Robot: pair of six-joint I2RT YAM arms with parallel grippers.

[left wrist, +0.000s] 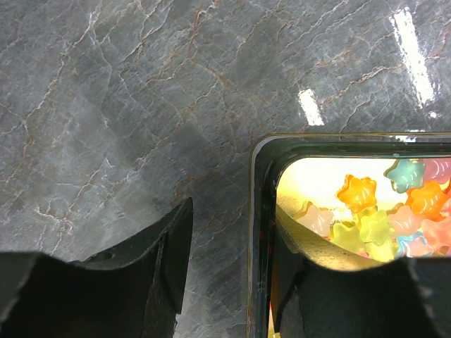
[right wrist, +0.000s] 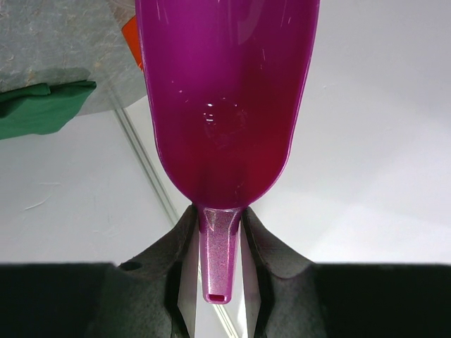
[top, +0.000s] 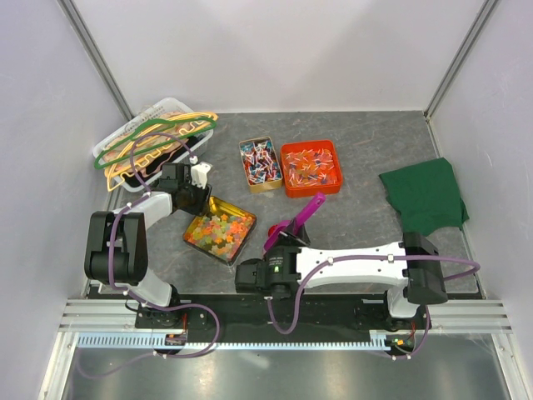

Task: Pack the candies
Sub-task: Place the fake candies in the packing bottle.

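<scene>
Currently the star-shaped candies (top: 220, 233) (left wrist: 373, 211), pastel orange, yellow, pink and green, lie heaped in a shallow gold tray (top: 193, 225) (left wrist: 255, 211) on the grey marbled tabletop (top: 366, 233) (left wrist: 141, 105).

The left gripper (top: 190, 190) (left wrist: 229, 239) sits at the tray's far left corner. Its jaws are apart and straddle the tray's wall, one finger outside over the bare tabletop and the other inside, next to the sweets. A clear gap shows between the outer finger and the wall, so the gripper is not clamped on it.

Just right of the tray, the right gripper (top: 279, 247) (right wrist: 222, 232) is closed on the thin handle of the purple scoop (top: 304, 215) (right wrist: 229, 105). The scoop's bowl points down and toward the tray. A red lid (top: 279, 229) peeks out beside the scoop, close to the tray's right corner.

Beyond the tray stand a gold tin (top: 260, 164) and, right of it, an orange tin (top: 311, 167). Both hold twist-wrapped candies (top: 312, 169) in red, blue and white.

Far to the tray's right lies a green cloth (top: 425, 196) (right wrist: 42, 113). Behind the tray to the left, a clear bin (top: 125, 133) carries colored hangers (top: 158, 137).
</scene>
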